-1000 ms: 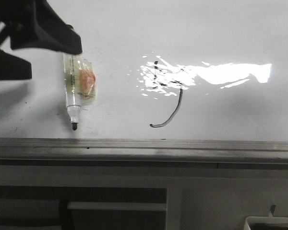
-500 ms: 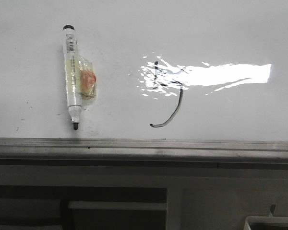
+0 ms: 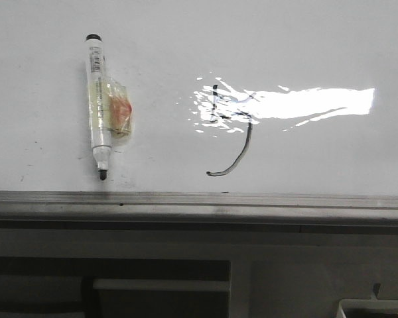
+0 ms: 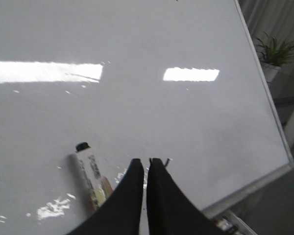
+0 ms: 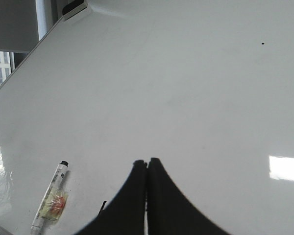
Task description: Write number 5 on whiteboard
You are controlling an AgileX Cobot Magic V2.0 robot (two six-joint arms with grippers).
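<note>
The whiteboard [image 3: 305, 40] fills the front view, glossy white with a grey rail along its near edge. On it is the number 5 [image 3: 232, 132] in thin black strokes, partly washed out by glare. A white marker [image 3: 99, 109] with clear tape and a reddish patch lies flat on the board to the left of the 5, tip toward the rail. The marker [image 4: 90, 171] also shows beside my left gripper [image 4: 147, 160], which is shut and empty above the board. My right gripper [image 5: 147, 160] is shut and empty too, with the marker [image 5: 51, 198] off to one side.
The grey metal rail [image 3: 199, 202] runs along the board's near edge, with grey cabinet panels [image 3: 159, 278] below. A potted plant [image 4: 274, 51] stands beyond the board's far edge. Bright ceiling-light glare [image 3: 305, 103] lies across the board.
Earlier my left gripper was open near the marker's upper end; it has left the front view. The marker now lies free on the board, shifted very slightly.
</note>
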